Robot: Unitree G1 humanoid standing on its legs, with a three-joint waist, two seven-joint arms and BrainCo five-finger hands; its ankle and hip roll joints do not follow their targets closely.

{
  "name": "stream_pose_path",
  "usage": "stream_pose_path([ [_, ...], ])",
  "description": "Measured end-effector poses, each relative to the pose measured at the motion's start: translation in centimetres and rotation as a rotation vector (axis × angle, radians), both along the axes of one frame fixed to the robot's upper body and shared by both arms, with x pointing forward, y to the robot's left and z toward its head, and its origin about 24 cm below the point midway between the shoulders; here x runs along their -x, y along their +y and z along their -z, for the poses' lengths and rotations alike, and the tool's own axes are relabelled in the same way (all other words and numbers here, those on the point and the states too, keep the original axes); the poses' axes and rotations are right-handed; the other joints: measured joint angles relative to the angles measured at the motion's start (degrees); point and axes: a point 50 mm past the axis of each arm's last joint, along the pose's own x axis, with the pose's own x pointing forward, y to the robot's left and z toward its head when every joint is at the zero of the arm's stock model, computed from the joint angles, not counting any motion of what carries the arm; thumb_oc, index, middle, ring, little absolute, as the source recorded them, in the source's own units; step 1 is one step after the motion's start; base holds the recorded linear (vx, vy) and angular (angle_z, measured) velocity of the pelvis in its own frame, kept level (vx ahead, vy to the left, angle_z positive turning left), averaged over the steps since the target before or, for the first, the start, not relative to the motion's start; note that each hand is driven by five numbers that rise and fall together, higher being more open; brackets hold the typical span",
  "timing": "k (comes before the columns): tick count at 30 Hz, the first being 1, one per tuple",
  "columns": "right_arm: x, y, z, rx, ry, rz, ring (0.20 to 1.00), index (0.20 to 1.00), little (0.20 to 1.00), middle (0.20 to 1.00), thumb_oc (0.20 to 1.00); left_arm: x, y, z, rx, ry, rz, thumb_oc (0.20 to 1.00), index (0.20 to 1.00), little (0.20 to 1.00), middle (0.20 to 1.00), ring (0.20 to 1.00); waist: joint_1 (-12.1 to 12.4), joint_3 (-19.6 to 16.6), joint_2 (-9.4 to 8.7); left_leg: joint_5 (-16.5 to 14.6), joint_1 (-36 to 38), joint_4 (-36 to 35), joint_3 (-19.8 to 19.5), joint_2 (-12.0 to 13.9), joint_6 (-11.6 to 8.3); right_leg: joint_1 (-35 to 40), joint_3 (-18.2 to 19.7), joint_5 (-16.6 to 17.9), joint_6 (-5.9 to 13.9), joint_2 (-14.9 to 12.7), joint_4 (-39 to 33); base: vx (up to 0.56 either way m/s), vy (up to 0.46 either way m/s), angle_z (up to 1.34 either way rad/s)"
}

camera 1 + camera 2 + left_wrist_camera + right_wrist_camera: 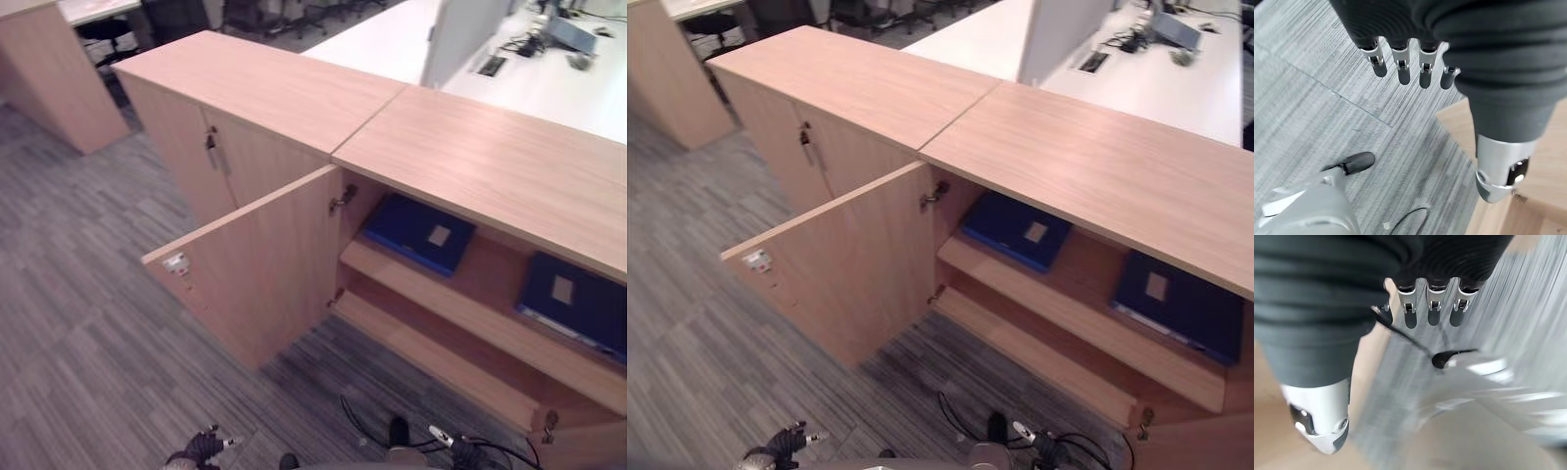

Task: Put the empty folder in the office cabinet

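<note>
The wooden office cabinet stands before me with its left door swung open toward me. Two dark blue folders lie flat on its upper shelf, one at the left and one at the right, each with a pale label. My left hand hangs low over the grey carpet with straight fingers and holds nothing. My right hand also hangs low, open and empty, beside the cabinet's pale wood.
A closed cabinet of the same wood adjoins on the left. Behind runs a white desk with a grey partition. Another wooden unit stands far left. A lower shelf sits under the folders.
</note>
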Motion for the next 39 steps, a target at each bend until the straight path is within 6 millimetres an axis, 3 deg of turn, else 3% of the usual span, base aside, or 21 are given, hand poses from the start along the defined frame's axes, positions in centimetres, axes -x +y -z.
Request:
stream_pose_path([
  [2,-0.2,1.0,0.1,-0.014,0.038,-0.247,1.0,1.0,1.0,1.0,1.0,1.2,1.1,-0.1,-0.025,0.037,-0.005,1.0,1.0,1.0,1.0,1.0,0.97,-1.02,-3.19,-0.09,-0.15,-0.43,-0.37,-0.78,-1.52,3.94,-0.55,-2.25,-2.38,0.08,-8.62,0.02,-0.08,-0.03],
  [5,-1.5,1.9,-0.5,-0.044,-0.021,-0.463,1.0,1.0,1.0,1.0,1.0,2.2,0.9,0.2,-0.011,0.067,0.0,1.0,1.0,1.0,1.0,1.0,1.1,-1.17,-2.13,0.37,-0.43,-0.43,-0.53,0.67,-2.9,4.94,-0.59,-1.38,-3.03,1.95,-11.19,-0.01,-0.106,-0.02],
  [8,-4.2,3.3,-2.9,-0.128,-0.198,-0.682,1.0,1.0,1.0,1.0,1.0,3.4,1.1,0.3,-0.004,0.084,-0.013,1.0,1.0,1.0,1.0,1.0,-0.19,-1.26,-0.89,0.94,-1.38,-0.4,-0.56,1.59,-3.7,3.68,-0.55,-1.16,-3.34,2.9,-11.51,-0.08,-0.079,-0.03],
  [11,-6.0,3.1,-4.7,-0.155,-0.295,-0.75,1.0,1.0,1.0,1.0,1.0,3.7,1.1,0.3,0.003,0.089,-0.013,1.0,1.0,1.0,1.0,1.0,-0.89,-0.83,0.55,1.88,-3.4,-0.19,-0.51,1.78,-3.87,2.82,-0.75,0.52,-3.52,3.16,-13.44,-0.11,-0.072,0.0],
  [14,-5.6,-0.2,-3.9,-0.081,-0.205,-0.641,1.0,1.0,1.0,1.0,1.0,2.7,0.9,0.1,0.01,0.049,-0.017,1.0,1.0,1.0,1.0,1.0,-0.7,0.67,1.76,2.49,-4.69,-0.17,-0.82,1.5,-3.75,3.59,-1.33,2.95,-3.27,3.06,-17.03,-0.08,-0.091,0.06],
  [17,-4.3,-1.8,-3.4,-0.029,-0.141,-0.565,1.0,1.0,1.0,1.0,1.0,2.3,0.2,0.3,0.029,0.028,-0.036,1.0,1.0,1.0,1.0,1.0,-0.87,2.15,4.38,2.91,-5.09,-0.02,-2.1,1.59,-3.96,4.03,-2.26,2.86,-3.16,3.34,-17.27,-0.05,-0.067,0.17],
  [20,-3.7,-1.8,-3.1,-0.01,-0.138,-0.527,1.0,1.0,1.0,1.0,1.0,2.4,-1.0,0.7,0.063,0.023,-0.051,1.0,1.0,1.0,1.0,1.0,-0.98,2.92,5.7,3.16,-4.95,0.17,-2.91,1.8,-4.17,4.88,-3.37,2.79,-3.21,3.62,-17.27,-0.03,-0.047,0.17],
  [24,-3.8,-1.4,-2.2,0.036,-0.142,-0.369,1.0,1.0,1.0,1.0,1.0,1.5,-3.9,1.1,0.148,-0.034,-0.108,1.0,1.0,1.0,1.0,1.0,-0.1,3.12,5.76,3.25,-4.71,1.1,-4.35,2.18,-4.34,6.4,-4.59,2.44,-3.32,4.09,-17.23,-0.03,0.001,0.21],
  [26,-4.8,-1.7,-2.6,0.079,-0.186,-0.314,1.0,1.0,1.0,1.0,1.0,-0.7,-5.2,0.3,0.2,-0.15,-0.127,1.0,1.0,1.0,1.0,1.0,0.52,3.75,4.91,3.53,-5.7,3.46,-5.95,2.16,-4.75,7.82,-5.81,2.06,-3.61,4.35,-17.08,-0.12,0.039,0.48],
  [28,-5.8,-2.0,-3.0,0.106,-0.229,-0.269,1.0,1.0,1.0,1.0,1.0,-2.6,-5.5,-0.5,0.218,-0.233,-0.121,1.0,1.0,1.0,1.0,1.0,0.38,4.83,3.35,4.63,-8.15,6.72,-6.68,1.85,-6.41,8.15,-6.94,1.76,-4.13,3.97,-17.27,-0.05,0.074,0.51],
  [30,-7.3,-2.5,-3.6,0.121,-0.284,-0.207,1.0,1.0,1.0,1.0,1.0,-3.9,-5.7,-1.0,0.233,-0.276,-0.139,1.0,1.0,1.0,1.0,1.0,0.74,4.86,3.22,3.08,-7.96,5.58,-6.48,2.43,-6.1,9.28,-8.02,1.7,-4.25,5.05,-17.17,0.05,0.093,0.41],
  [34,-7.3,-2.1,-3.5,0.108,-0.307,-0.156,1.0,1.0,1.0,1.0,1.0,-4.2,-5.3,-1.2,0.224,-0.293,-0.139,1.0,1.0,1.0,1.0,1.0,1.92,3.71,1.33,1.89,-7.68,3.64,-6.2,1.32,-4.95,9.97,-8.64,1.25,-4.75,4.29,-16.56,0.1,0.133,0.27],
  [37,-7.3,-0.9,-3.1,0.072,-0.309,-0.146,1.0,1.0,1.0,1.0,1.0,-4.2,-4.7,-1.3,0.206,-0.291,-0.135,1.0,1.0,1.0,1.0,1.0,1.97,1.79,-1.42,2.26,-6.61,0.82,-6.51,-0.57,-4.46,10.06,-9.91,1.08,-4.61,2.32,-16.91,0.06,0.115,0.35],
  [39,-7.1,0.1,-2.7,0.047,-0.305,-0.154,1.0,1.0,1.0,1.0,1.0,-3.8,-4.2,-1.3,0.194,-0.283,-0.135,1.0,1.0,1.0,1.0,1.0,2.32,0.85,-2.12,5.24,-4.92,-0.45,-6.82,-1.39,-1.88,11.08,-9.98,0.6,-3.85,1.78,-15.96,0.03,0.157,0.12],
])
